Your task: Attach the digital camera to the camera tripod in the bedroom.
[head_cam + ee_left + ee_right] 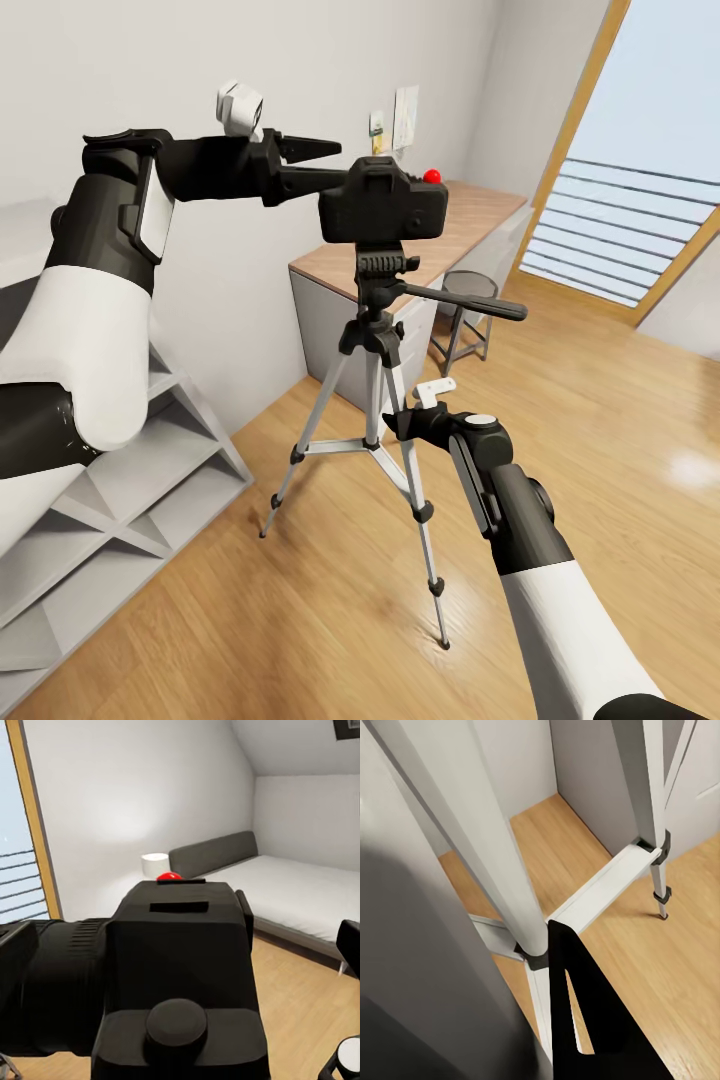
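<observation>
While the digital camera [383, 203] sits on the black head of the camera tripod [375, 400] standing on the wood floor [600, 420], the left gripper [325, 163] reaches it from the side, fingers at the body; whether they clamp it I cannot tell. The right gripper [405, 420] sits against a silver leg, its grip unclear

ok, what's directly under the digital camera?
The camera tripod: its black head sits right beneath the digital camera. The camera body covers the mounting plate, so actual contact cannot be seen.
</observation>
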